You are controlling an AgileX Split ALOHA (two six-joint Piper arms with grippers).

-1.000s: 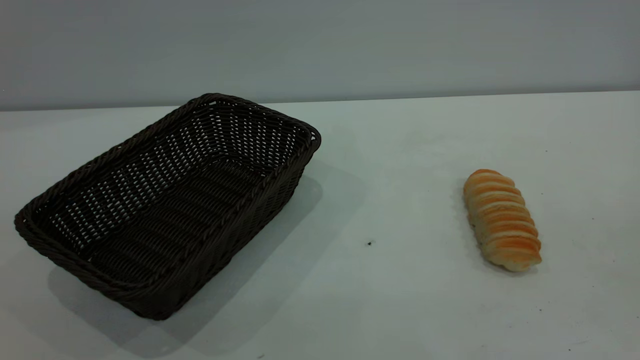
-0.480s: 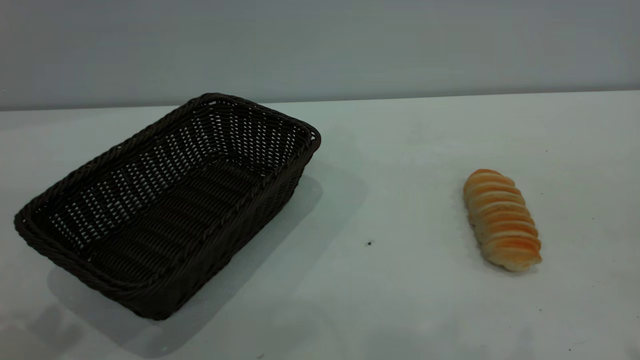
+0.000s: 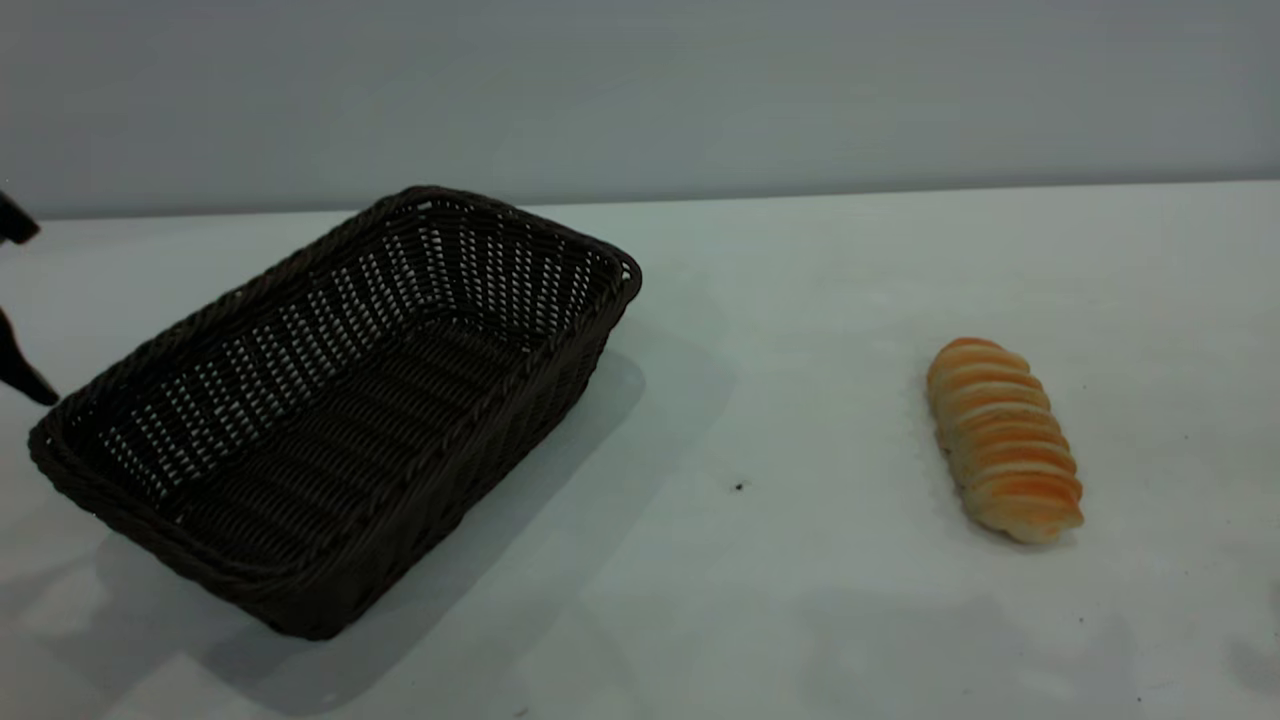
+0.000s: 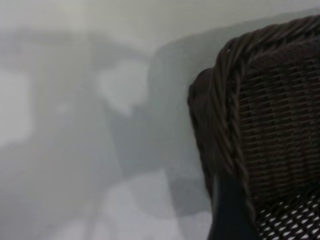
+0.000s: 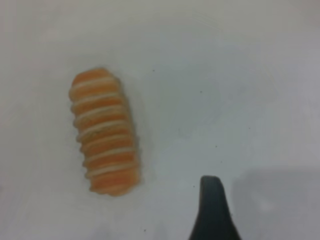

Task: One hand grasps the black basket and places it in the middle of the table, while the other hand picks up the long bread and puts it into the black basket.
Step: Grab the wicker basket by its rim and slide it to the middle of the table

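Two task items, neither yet handled.

Item one: the large rectangular dark brown-black woven wicker basket (image 3: 340, 400), flared openwork sides and braided rim, empty. It stands on the wide plain white matte bench (image 3: 800, 300) at the exterior view's left, set askew, not in the middle.

Item two: the small elongated golden-orange loaf with pale cream crosswise ridges (image 3: 1003, 438). It lies flat on the bench at the exterior view's right, well apart from the basket, with bare surface all round it in the right wrist view (image 5: 105, 144).

Left gripper (image 3: 12, 300): only two dark finger tips show at the exterior view's left edge, spread apart, the lower one just beside the basket's near-left corner. The left wrist view shows one finger (image 4: 227, 210) against the corner of the braided rim (image 4: 225, 115); whether it touches cannot be told. Nothing is clamped.

Right gripper: absent from the exterior view. One dark finger (image 5: 214, 210) shows in the right wrist view, near the loaf but clear of it; its spread cannot be told.

Progress, as judged: opening approach only. Outstanding: grasp the basket, move it to mid-bench, pick the loaf, place it inside.
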